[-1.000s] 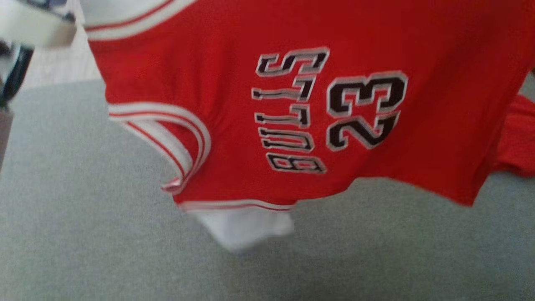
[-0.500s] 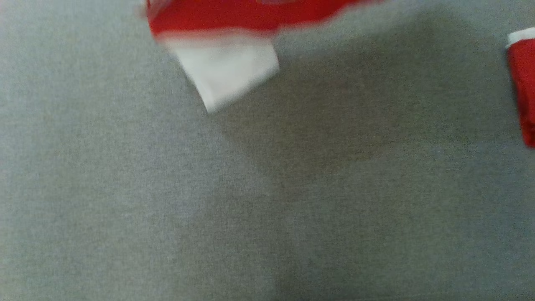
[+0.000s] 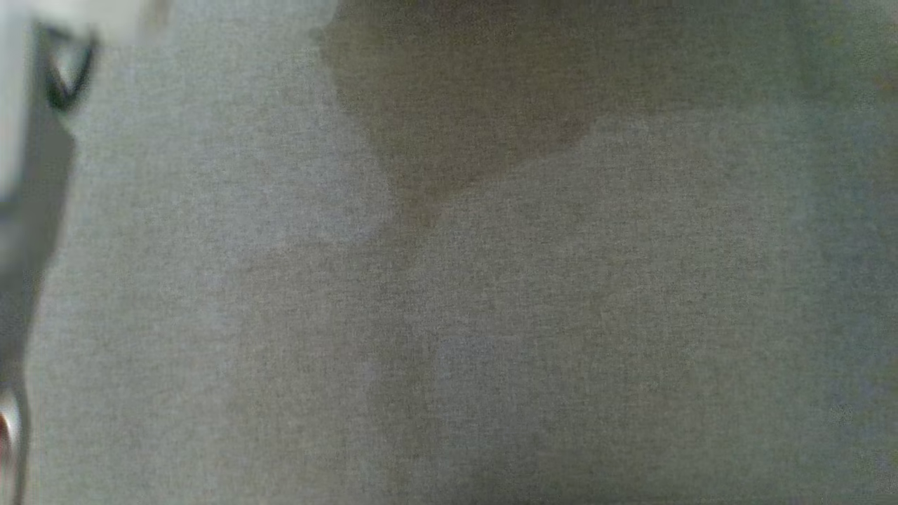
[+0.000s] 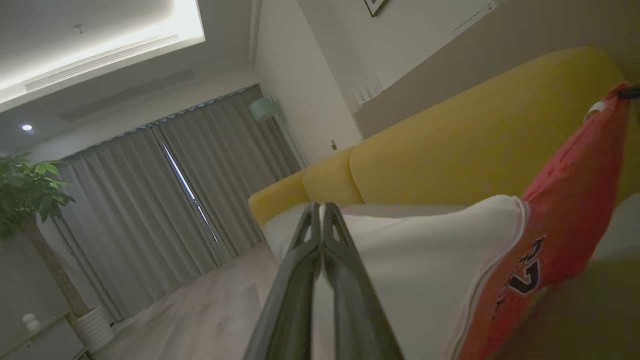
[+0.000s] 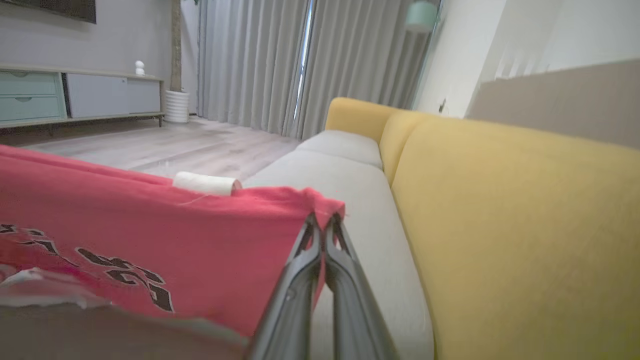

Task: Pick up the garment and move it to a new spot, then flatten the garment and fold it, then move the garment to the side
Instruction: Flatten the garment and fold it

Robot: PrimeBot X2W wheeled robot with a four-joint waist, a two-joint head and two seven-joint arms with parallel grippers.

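Observation:
The garment is a red basketball jersey (image 5: 150, 225) with black lettering and a white part (image 4: 425, 260). It hangs stretched in the air between both grippers, above the sofa. In the left wrist view my left gripper (image 4: 321, 205) is shut, with the white cloth pinched between its fingers. My right gripper (image 5: 324, 216) is shut on the red top edge of the jersey, and a white rolled trim (image 5: 205, 183) sits on that edge. The head view looks down on the grey seat cushion (image 3: 526, 337), where a dark shadow (image 3: 456, 105) lies near the top.
The sofa has a yellow backrest (image 5: 525, 225) and a long grey seat (image 5: 350, 180). Beyond it lie a wooden floor (image 5: 165, 147), grey curtains (image 5: 260, 60) and a low cabinet (image 5: 75, 97). A blurred part of my arm (image 3: 14, 105) shows at the head view's left edge.
The jersey filled the top of the head view a second ago, slid up that view, and has now left it. A shadow lies on the cushion.

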